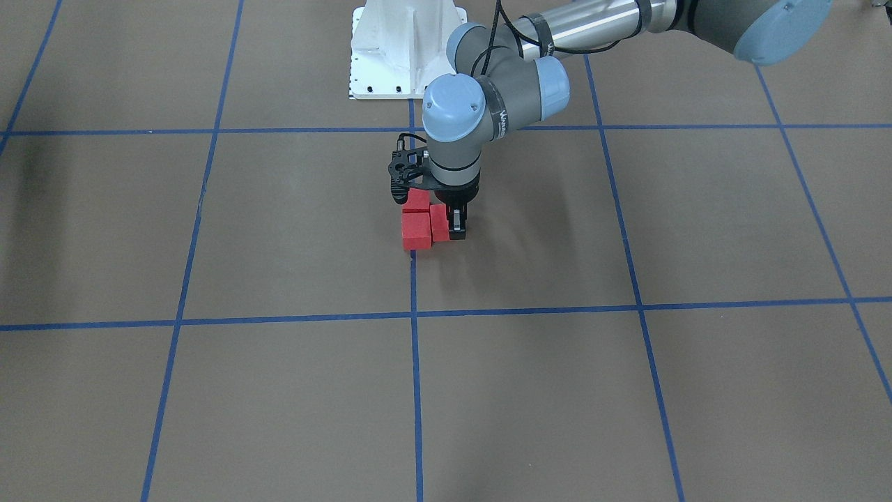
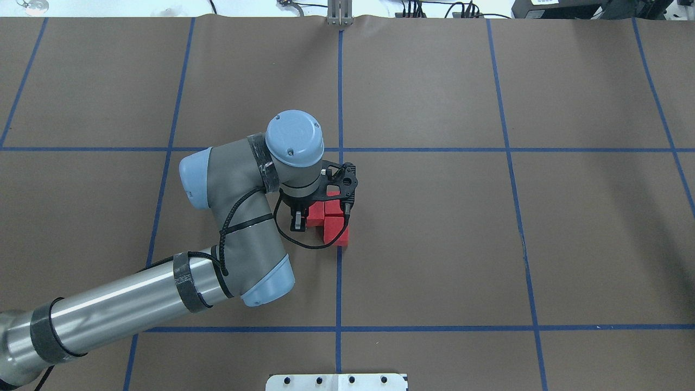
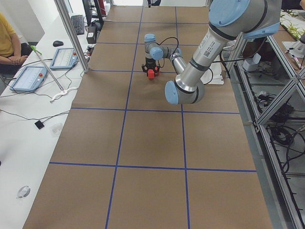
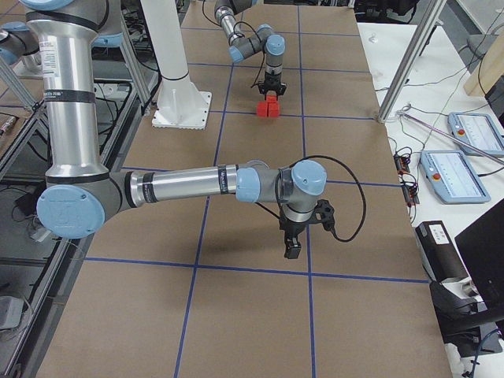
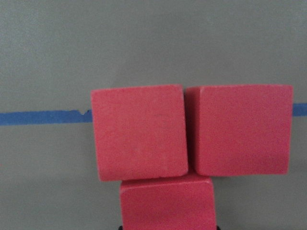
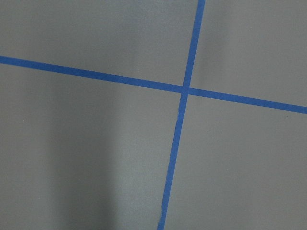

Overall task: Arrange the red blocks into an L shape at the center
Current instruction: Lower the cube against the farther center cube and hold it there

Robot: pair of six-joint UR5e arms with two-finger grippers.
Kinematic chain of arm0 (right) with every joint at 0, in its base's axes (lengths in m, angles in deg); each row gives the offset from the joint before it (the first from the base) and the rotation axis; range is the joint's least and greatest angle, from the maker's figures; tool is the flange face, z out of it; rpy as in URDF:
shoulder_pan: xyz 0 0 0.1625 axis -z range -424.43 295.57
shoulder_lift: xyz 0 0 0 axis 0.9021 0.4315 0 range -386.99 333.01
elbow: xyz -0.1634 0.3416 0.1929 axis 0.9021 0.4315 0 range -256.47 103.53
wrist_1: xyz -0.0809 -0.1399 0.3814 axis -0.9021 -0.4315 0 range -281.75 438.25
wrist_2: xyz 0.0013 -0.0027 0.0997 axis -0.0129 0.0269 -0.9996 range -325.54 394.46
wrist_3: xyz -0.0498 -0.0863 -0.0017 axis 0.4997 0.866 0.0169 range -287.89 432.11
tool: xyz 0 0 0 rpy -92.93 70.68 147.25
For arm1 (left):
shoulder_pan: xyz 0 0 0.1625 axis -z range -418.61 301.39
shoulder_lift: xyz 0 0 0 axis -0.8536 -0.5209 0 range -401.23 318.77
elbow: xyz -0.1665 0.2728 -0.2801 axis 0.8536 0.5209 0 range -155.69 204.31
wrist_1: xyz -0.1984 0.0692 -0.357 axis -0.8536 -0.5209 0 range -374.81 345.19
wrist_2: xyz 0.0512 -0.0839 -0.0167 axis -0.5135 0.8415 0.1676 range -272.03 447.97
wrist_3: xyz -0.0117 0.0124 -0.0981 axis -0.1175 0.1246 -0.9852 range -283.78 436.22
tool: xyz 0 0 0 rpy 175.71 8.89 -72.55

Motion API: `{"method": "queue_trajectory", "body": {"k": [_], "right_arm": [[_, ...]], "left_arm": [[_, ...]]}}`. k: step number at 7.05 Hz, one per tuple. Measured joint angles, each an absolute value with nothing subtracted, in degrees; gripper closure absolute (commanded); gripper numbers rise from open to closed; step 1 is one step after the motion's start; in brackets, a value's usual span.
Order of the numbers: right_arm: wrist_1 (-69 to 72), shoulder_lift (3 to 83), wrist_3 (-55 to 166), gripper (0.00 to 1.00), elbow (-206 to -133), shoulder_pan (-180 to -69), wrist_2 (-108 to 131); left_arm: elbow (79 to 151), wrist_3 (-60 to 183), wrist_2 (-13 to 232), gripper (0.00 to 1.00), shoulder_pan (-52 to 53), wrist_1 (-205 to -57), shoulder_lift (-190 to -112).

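the red blocks (image 2: 335,231) lie in an l mid-table, one pinched by the left gripper (image 2: 314,218). its arm reaches in from the robot-side left corner, wrist pointing straight down.

Three red blocks (image 2: 334,231), matte cubes, flat on brown center (image 2: 380,228), all touching in an L. Two side by side on blue tape line (image 5: 43,117), third against one's side.
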State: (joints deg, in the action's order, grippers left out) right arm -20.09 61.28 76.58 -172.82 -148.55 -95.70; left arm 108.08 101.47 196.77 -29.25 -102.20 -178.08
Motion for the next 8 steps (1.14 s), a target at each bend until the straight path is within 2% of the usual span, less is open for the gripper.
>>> {"method": "queue_trajectory", "body": {"k": [4, 6, 7, 8], "right_arm": [[-20.1, 61.25, 76.59, 0.01, -172.79, -148.54, -95.7], [-20.1, 61.25, 76.56, 0.01, -172.79, -148.55, -95.7], [-20.1, 61.25, 76.57, 0.01, -172.79, -148.55, -95.7], [-20.09, 61.25, 76.59, 0.01, -172.79, -148.55, -95.7]], "left_arm": [[107.76, 101.6, 196.78, 0.63, -29.25, -102.31, -178.08], [107.69, 101.62, 196.78, 0.55, -29.25, -102.3, -178.08], [107.66, 101.62, 196.78, 0.49, -29.25, -102.32, -178.08], [107.65, 101.62, 196.78, 0.24, -29.25, -102.34, -178.08]]}}
